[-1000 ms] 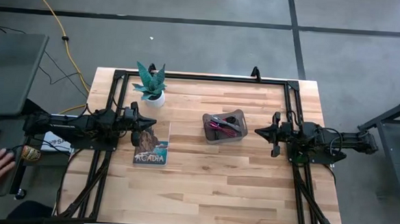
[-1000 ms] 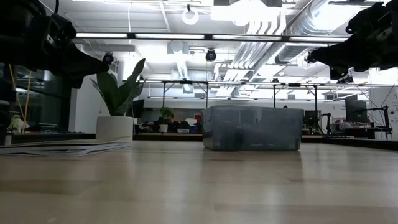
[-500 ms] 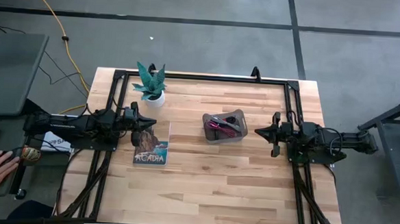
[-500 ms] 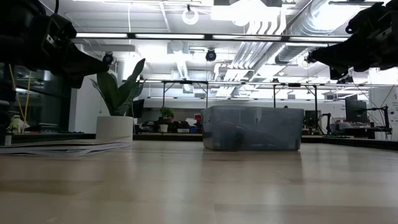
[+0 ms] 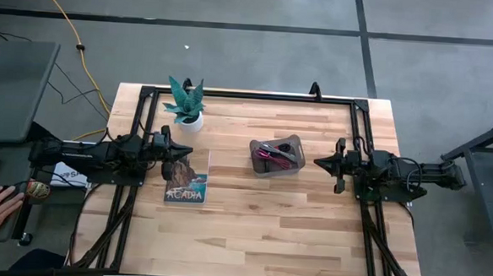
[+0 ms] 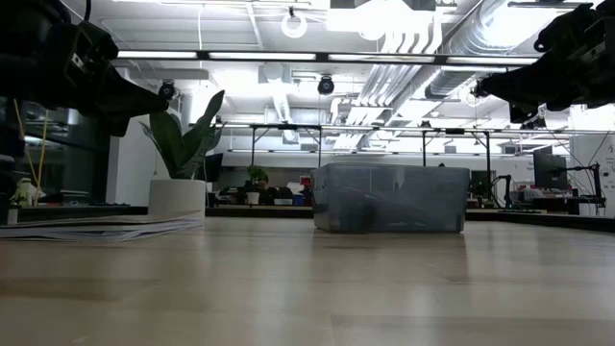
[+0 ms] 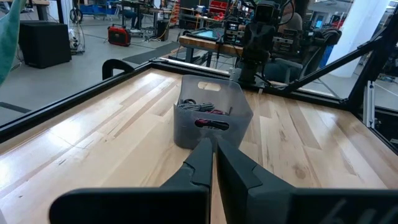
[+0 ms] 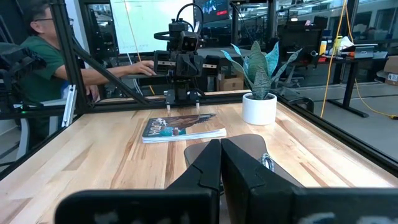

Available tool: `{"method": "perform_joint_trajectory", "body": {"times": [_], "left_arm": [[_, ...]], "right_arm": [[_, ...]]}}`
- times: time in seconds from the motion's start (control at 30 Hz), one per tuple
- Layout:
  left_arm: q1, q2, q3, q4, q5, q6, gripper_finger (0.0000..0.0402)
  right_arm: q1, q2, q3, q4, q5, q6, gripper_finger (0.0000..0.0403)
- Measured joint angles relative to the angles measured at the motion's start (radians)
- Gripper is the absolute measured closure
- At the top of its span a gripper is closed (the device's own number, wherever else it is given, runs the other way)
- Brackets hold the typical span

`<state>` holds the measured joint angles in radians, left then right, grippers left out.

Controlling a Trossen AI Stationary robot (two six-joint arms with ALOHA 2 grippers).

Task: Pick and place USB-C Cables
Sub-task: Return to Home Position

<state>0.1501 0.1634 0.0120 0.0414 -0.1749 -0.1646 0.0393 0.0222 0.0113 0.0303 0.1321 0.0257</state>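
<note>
The USB-C Cables [image 5: 273,153] lay tangled inside the grey bin [image 5: 298,146], just right of centre in the high view. I judged the placing finished and only the return to rest in hand, so the next move called for little more than both arms settling. The left gripper [image 5: 188,154], mid-left over the book [image 5: 185,190], and the right gripper [image 5: 318,163], mid-right near the bin, each had jaws pressed together on nothing. The cables could not be counted, and the low view showed only a dark smear through the bin's wall.

Left tool [image 7: 212,144], fingers pressed together, grey bin [image 7: 186,130] ahead on wooden table [image 7: 118,134], USB-C Cables [image 7: 198,106] inside, right arm [image 7: 256,37] beyond
</note>
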Motion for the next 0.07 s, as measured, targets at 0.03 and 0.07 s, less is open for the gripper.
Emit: {"method": "perform_joint_trajectory", "body": {"times": [0.03, 0.07], "left_arm": [[0.0, 0.0, 0.0, 0.0, 0.0, 0.0, 0.0398], [0.0, 0.0, 0.0, 0.0, 0.0, 0.0, 0.0398]], "right_arm": [[0.0, 0.0, 0.0, 0.0, 0.0, 0.0, 0.0402], [0.0, 0.0, 0.0, 0.0, 0.0, 0.0, 0.0402]]}}
